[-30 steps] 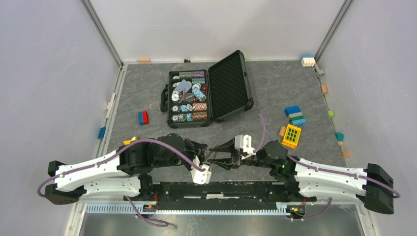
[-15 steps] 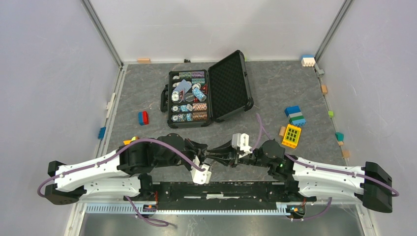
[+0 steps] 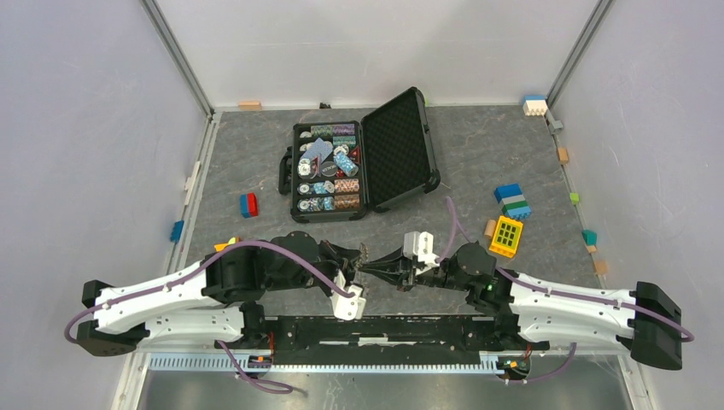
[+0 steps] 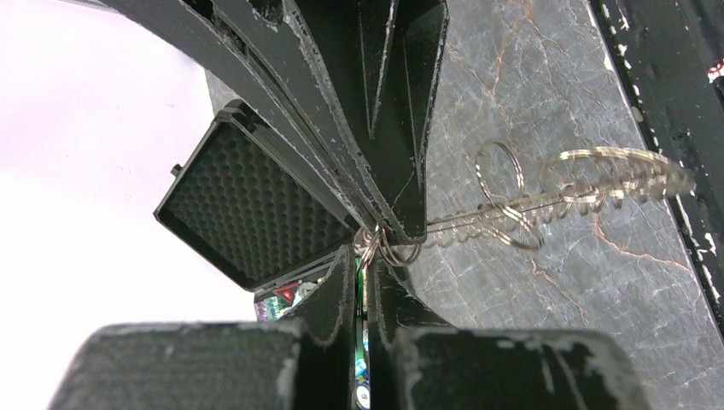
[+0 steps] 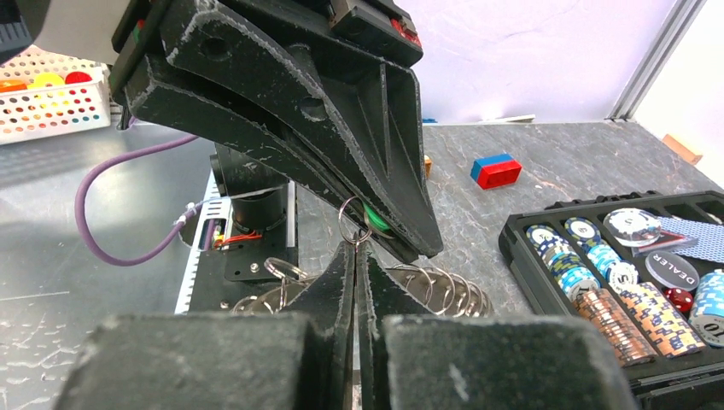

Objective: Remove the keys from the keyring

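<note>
My left gripper and right gripper meet tip to tip well above the table's front middle. In the left wrist view my left gripper is shut on a key with a bright green tag. The thin silver keyring trails away from it over the grey table, strung with several small split rings. The right wrist view shows my right gripper shut on a small split ring beside the green tag. The keyring hangs just behind.
An open black case of poker chips stands at the back middle, its foam lid tilted right. Coloured blocks and a yellow block lie to the right, a red-blue block to the left. A black rail runs along the near edge.
My right gripper has gone from open to shut and has stayed at the left gripper's tip. The left arm has held still, shut.
</note>
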